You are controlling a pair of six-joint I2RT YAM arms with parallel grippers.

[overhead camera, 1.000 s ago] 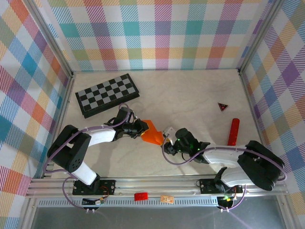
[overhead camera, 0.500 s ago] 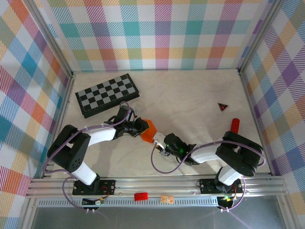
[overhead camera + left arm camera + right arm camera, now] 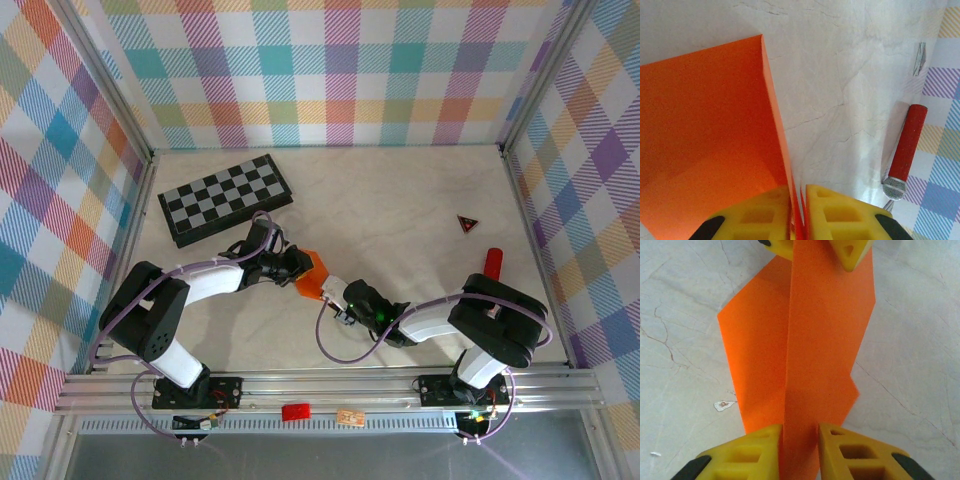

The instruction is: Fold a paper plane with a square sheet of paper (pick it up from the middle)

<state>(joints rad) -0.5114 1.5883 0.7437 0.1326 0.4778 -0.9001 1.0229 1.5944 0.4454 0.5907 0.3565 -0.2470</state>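
**A:** Where is the orange paper (image 3: 312, 275)?

**B:** At the near middle of the table (image 3: 400, 200), between the two arms. From above only a small wedge of it shows, because its ends are tucked under the grippers.

**A:** What about the left gripper (image 3: 296, 266)?

**B:** It's at the paper's left end. In its wrist view the yellow pads (image 3: 760, 215) are pressed together on a thin upright edge of the paper, pinching it. The sheet runs off the left and bottom of that picture, so its full outline is cut off.

**A:** And the right gripper (image 3: 342, 297)?

**B:** It's at the paper's near right end. Its wrist view shows a raised fold lying between its pads (image 3: 855, 460), which sit close on either side. I can't tell whether they squeeze the fold or only flank it. The paper's near tip is hidden beneath them.

**A:** Anything else?

**B:** There's a checkerboard (image 3: 226, 198) at the far left and a red cylinder (image 3: 492, 264) at the right. A dark red triangle (image 3: 467, 223) lies just beyond the cylinder. All three are well apart from the paper. In the left wrist view, a grey sliver (image 3: 920, 58) beyond the cylinder is too small to identify.
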